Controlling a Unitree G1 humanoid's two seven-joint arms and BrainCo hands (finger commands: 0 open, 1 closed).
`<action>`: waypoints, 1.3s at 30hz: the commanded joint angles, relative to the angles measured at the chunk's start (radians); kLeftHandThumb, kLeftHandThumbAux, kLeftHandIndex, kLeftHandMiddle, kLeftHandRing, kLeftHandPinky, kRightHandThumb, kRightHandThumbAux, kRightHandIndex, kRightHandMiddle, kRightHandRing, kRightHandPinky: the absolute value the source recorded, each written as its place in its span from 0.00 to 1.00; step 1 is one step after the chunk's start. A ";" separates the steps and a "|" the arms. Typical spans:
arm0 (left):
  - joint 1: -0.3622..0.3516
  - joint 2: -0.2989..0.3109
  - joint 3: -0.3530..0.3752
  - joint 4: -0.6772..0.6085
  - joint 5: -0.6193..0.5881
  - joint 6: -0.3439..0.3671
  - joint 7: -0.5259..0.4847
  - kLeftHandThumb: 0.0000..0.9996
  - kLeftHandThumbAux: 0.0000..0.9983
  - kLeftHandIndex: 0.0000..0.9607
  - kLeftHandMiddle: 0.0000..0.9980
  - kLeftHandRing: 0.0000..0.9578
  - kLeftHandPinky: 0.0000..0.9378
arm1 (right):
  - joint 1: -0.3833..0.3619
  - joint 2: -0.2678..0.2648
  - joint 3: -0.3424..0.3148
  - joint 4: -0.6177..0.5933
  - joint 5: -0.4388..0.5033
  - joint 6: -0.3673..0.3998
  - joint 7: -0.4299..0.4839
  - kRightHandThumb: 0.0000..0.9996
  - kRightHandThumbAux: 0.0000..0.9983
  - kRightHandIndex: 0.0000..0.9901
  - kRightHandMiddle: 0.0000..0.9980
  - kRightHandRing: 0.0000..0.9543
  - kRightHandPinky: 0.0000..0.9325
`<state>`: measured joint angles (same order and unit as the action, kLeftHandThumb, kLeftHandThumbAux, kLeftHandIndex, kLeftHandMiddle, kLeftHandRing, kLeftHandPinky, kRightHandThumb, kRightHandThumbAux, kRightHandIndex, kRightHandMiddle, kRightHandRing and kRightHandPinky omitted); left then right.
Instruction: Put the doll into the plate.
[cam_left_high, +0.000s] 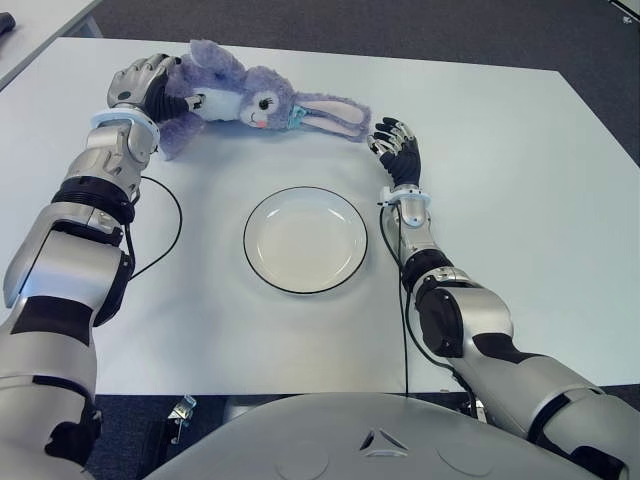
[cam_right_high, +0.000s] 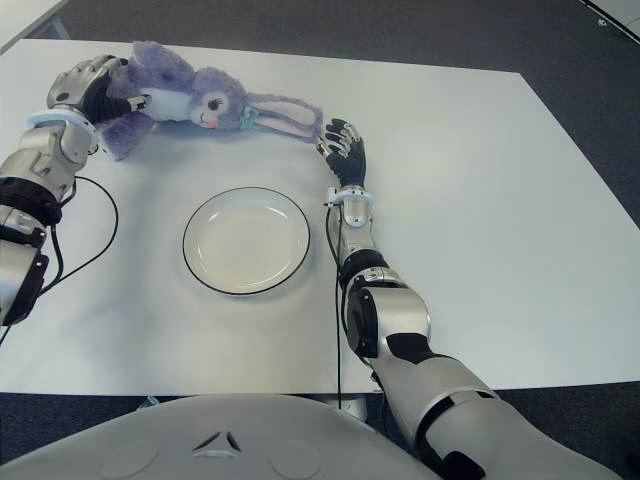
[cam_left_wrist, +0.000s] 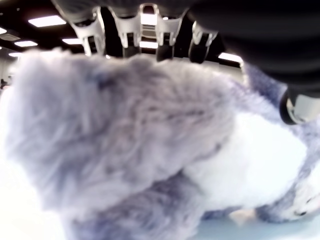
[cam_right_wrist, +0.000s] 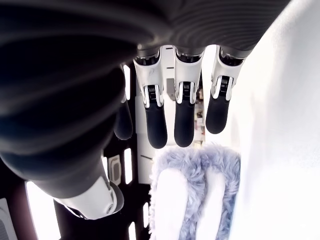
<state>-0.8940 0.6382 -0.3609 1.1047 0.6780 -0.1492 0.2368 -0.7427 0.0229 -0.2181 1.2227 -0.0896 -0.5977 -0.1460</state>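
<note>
- The purple plush rabbit doll (cam_left_high: 235, 100) lies on its side along the far part of the white table (cam_left_high: 500, 180), body to the left and long ears pointing right.
- The left hand (cam_left_high: 150, 90) is open around the doll's body at the far left; its wrist view shows fingers nearly straight at the fur, so it does not grasp the doll yet but is about to, probably to lift it.
- The right hand (cam_left_high: 397, 150) shows just right of the ear tips, fingers relaxed and extended, holding nothing; I judge it placed to support that end.
- The white plate (cam_left_high: 305, 240) with a dark rim sits near the table's middle, nearer than the doll and apart from it; nothing lies in it.
- A black cable (cam_left_high: 165, 225) loops on the table left of the plate.
</note>
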 joint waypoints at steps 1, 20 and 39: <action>-0.017 -0.025 -0.031 0.036 0.012 0.012 -0.048 0.29 0.29 0.07 0.07 0.10 0.16 | 0.225 0.022 -0.005 0.127 0.004 0.070 -0.004 0.36 0.82 0.22 0.27 0.27 0.27; -0.019 -0.039 -0.061 0.108 0.010 0.007 -0.063 0.32 0.31 0.05 0.04 0.06 0.10 | 0.225 0.021 -0.028 0.127 0.026 0.071 0.014 0.39 0.83 0.23 0.27 0.26 0.25; -0.024 -0.071 -0.064 0.146 -0.002 0.022 -0.022 0.41 0.32 0.07 0.07 0.09 0.12 | 0.226 0.017 -0.035 0.126 0.032 0.060 0.027 0.41 0.84 0.23 0.27 0.26 0.24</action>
<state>-0.9249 0.6082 -0.4131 1.2163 0.6761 -0.1420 0.2192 -0.7425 0.0180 -0.2336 1.2231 -0.0784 -0.5980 -0.1275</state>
